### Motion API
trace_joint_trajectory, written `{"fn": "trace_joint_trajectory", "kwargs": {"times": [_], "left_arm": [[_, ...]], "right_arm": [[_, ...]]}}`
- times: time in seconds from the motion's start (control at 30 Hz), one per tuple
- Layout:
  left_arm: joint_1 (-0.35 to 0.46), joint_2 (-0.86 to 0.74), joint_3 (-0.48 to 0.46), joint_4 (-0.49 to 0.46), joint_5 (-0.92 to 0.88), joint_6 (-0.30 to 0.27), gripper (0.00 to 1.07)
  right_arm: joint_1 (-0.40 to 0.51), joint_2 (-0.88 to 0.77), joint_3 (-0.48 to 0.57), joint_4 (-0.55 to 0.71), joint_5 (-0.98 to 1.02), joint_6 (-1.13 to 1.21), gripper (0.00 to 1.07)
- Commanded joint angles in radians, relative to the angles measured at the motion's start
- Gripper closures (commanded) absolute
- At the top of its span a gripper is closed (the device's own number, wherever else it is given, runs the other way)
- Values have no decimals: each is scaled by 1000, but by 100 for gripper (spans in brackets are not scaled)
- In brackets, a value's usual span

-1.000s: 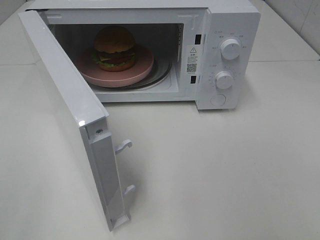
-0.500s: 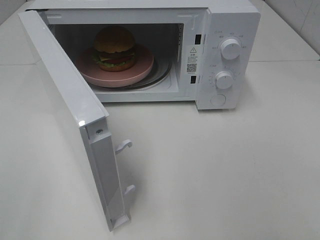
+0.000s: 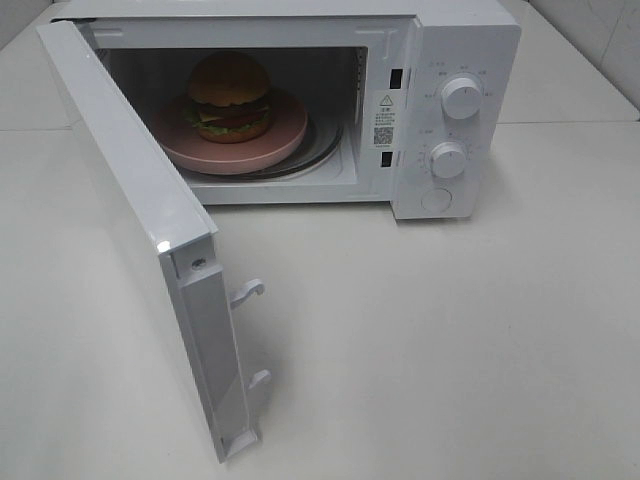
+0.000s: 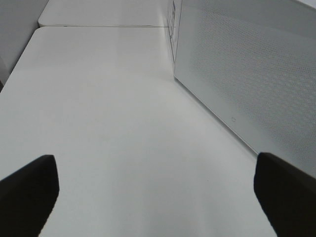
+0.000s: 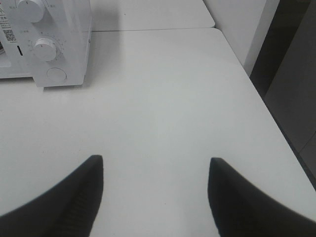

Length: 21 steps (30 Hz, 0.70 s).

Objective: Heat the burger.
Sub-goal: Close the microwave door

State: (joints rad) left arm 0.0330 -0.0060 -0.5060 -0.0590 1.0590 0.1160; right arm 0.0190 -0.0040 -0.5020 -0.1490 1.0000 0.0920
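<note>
The burger [image 3: 229, 95], brown bun over green lettuce, sits on a round pink plate [image 3: 262, 146] inside the white microwave [image 3: 470, 40]. The microwave door [image 3: 130, 190] hangs wide open toward the front left. Neither arm shows in the high view. My left gripper [image 4: 155, 190] is open over bare table, with the door's perforated outer face [image 4: 256, 84] beside it. My right gripper [image 5: 154, 195] is open over bare table, the microwave's control panel [image 5: 47, 49] some way ahead of it. Nothing is between either pair of fingers.
Two round knobs [image 3: 460, 97] and a round button [image 3: 436, 200] sit on the microwave's right panel. Two latch hooks [image 3: 247, 292] stick out of the door's edge. The white table [image 3: 450, 340] ends at an edge [image 5: 256, 94] on the right, with a dark gap beyond.
</note>
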Motion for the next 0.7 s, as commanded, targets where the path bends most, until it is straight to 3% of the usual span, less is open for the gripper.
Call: {"fn": "trace_joint_trajectory", "kwargs": {"times": [0.03, 0.57, 0.7], "left_arm": [[2, -16, 1, -1, -13, -5, 5], [2, -16, 1, -24, -15, -18, 6], [2, 19, -12, -31, -36, -63, 13]], "right_arm": [[-4, -30, 3, 3, -1, 4, 48], [-4, -30, 3, 3, -1, 4, 48], [-4, -30, 3, 3, -1, 4, 48]]}}
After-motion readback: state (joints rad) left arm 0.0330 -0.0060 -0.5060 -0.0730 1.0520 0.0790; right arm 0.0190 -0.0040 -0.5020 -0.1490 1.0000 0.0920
